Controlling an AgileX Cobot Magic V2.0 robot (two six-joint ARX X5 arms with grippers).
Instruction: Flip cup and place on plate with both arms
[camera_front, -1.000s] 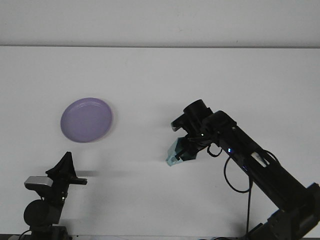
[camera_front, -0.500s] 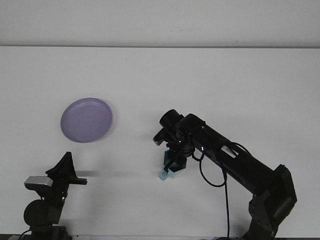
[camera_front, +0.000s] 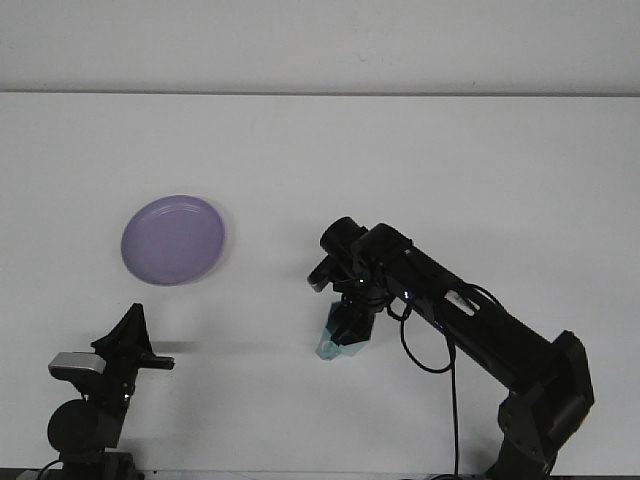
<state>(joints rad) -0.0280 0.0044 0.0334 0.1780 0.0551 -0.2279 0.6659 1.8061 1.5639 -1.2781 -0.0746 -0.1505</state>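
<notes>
The cup (camera_front: 335, 342), a small pale-teal translucent thing, sits low on the white table (camera_front: 420, 150), well to the right of the purple plate (camera_front: 173, 239) and a little nearer to me than it. The right gripper (camera_front: 345, 328) comes down on it from above, fingers closed around its upper part, so the cup looks pinched between them with its wider end down at the tabletop. Whether it is resting on the surface or just clear of it I can't make out; the dark fingers hide too much of it.

The plate lies bare, with nothing on it. Below it and nearer the table's front edge, the left gripper (camera_front: 135, 340) waits over its base, well apart from both plate and cup. It holds nothing, and from this angle I cannot tell how far its fingers are parted.

My worry is the handover. The cup is small and slick-looking, gripped near one end, so if the right arm lets go while it is tilted it could tip and roll. There is also a long gap to the plate, and the left arm must cross it; a grab that lands off-centre could knock the cup over instead of taking it.
</notes>
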